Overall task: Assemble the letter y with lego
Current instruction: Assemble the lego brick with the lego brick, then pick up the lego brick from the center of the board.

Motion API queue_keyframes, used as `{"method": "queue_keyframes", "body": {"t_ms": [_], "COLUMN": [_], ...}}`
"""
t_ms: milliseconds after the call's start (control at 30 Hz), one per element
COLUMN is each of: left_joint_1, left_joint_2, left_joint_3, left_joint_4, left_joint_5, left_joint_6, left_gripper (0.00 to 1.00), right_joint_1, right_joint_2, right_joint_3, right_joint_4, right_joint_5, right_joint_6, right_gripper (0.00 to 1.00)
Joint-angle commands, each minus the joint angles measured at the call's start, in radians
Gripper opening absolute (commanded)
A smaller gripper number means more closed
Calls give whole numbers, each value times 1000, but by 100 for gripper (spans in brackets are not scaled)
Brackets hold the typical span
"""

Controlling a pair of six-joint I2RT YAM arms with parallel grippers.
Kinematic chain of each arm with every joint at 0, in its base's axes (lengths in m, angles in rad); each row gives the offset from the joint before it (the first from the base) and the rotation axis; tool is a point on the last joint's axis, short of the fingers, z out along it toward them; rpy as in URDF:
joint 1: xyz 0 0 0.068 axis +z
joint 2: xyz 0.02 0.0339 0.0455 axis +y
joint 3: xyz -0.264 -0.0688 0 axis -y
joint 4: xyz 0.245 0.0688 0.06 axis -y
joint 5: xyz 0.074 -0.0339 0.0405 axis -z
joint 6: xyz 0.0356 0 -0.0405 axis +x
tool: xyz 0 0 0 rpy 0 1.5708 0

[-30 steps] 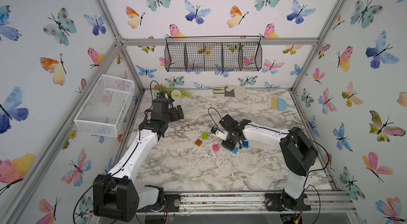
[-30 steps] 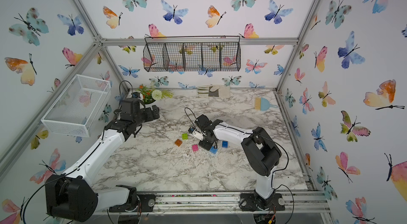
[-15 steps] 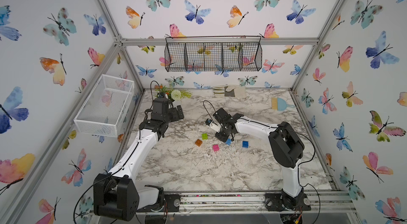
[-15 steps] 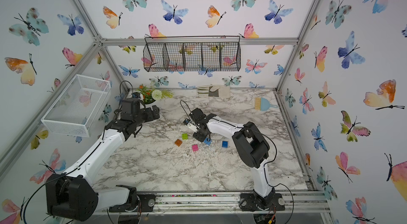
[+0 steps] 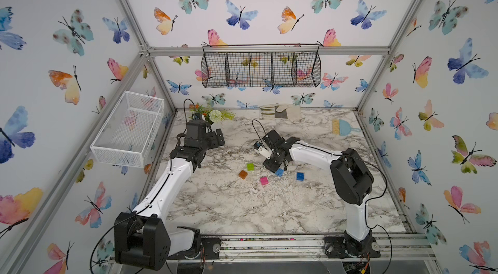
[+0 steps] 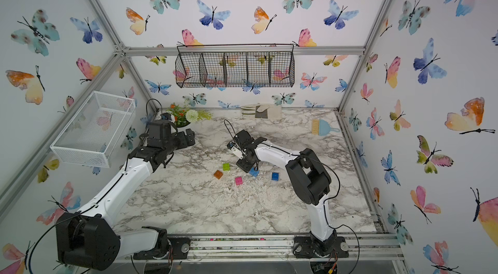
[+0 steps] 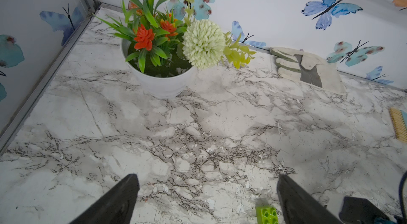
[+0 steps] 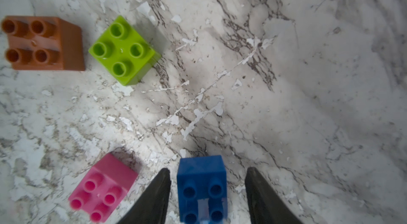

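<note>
**Right arm.** The right jaws are now standing apart, one on each side of a blue brick (image 8: pixel 201 181), with a gap showing on both flanks. A second ago they were closed and the brick was travelling with them. The brick is now sitting studs-up on the bench (image 5: pixel 242 205), released. Over that second the arm has been drawing it away from the second blue brick (image 5: pixel 300 176) and setting it down just beside the pink brick (image 8: pixel 102 187). The lime green brick (image 8: pixel 122 50) and the orange brick (image 8: pixel 41 43) are lying further off, near each other but not touching.

**Left arm.** The left jaws are standing wide apart and empty. They are hovering over bare bench near the potted plant (image 7: pixel 163 79), unchanged and well clear of the bricks.

**Finding.** No two bricks are joined, so the letter y is not yet begun. The move appears to be gathering loose lego into one working cluster. Only five bricks are showing in the top views.
</note>
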Motion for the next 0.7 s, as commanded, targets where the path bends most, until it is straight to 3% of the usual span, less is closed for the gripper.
{"method": "queue_keyframes", "body": {"t_ms": [0, 167, 300, 667], "left_joint_1": [4, 5, 5, 5], "left_joint_2": [2, 0, 5, 4], "left_joint_3": [-1, -1, 8, 6], "left_joint_4": [-5, -6, -15, -18], "left_joint_5": [19, 27, 40, 27], "left_joint_6": [-3, -5, -1, -3], "left_gripper": [98, 98, 99, 98], "right_joint_1": [-7, -17, -83, -190], "right_joint_2": [-113, -213, -208, -189], "right_joint_3": [-22, -128, -175, -269], "right_joint_4": [17, -27, -106, -109], "right_joint_5": [35, 276, 211, 182], "right_joint_6": [102, 385, 581, 634], "right_gripper": [63, 67, 62, 60]}}
